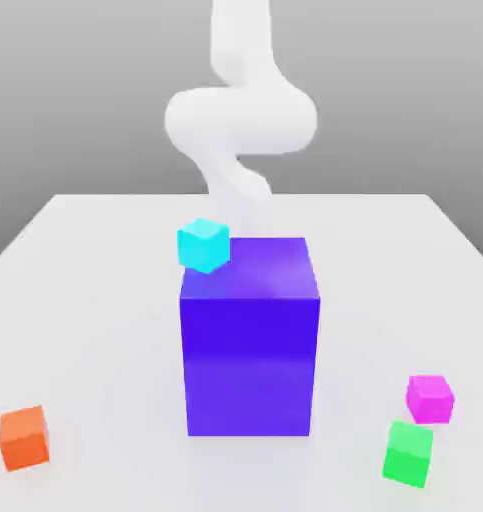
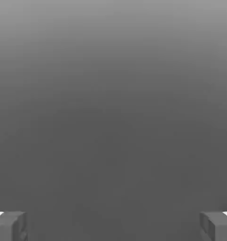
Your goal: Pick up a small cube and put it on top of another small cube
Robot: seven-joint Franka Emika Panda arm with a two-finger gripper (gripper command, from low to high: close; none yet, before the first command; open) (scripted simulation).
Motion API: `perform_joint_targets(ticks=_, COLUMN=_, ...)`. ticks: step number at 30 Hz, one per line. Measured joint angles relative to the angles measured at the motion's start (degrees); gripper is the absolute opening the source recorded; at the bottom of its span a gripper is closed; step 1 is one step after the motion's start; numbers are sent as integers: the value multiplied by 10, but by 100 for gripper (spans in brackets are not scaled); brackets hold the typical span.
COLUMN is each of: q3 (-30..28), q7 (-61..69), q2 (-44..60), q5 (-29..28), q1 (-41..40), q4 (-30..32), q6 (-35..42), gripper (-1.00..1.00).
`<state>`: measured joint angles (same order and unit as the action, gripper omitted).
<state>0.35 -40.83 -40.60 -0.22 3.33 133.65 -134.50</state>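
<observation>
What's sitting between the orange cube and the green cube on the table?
In the exterior view, the large blue block stands between the orange cube and the green cube, set slightly farther back.

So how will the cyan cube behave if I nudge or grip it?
The cyan cube looks rigid, so it probably won't squash. Its flat faces suggest sliding rather than rolling. It appears near the big block's edge, so a push might tip it off.

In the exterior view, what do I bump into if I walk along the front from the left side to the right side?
Orange cube → big blue-purple block → green cube. The pink cube is left out, because it partly overlaps the green one from side to side.
</observation>
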Motion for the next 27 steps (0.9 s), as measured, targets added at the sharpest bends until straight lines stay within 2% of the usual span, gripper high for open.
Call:
perform_joint_targets(ticks=10, q3=23, q7=206, q2=211, q5=-3, q1=125, q4=75, q6=-109, gripper=0)
perform_joint_targets(ticks=18, q3=66, q7=366, q2=377, q5=-9, q1=208, q4=135, q6=-196, gripper=0)
perform_joint_targets(ticks=23, q3=87, q7=444, q2=482, q5=-37, q1=247, q4=170, q6=-250, gripper=0)
perform_joint_targets(ticks=27, q3=65, q7=434, q2=566, q5=-72, q1=269, q4=162, q6=-312, gripper=0)
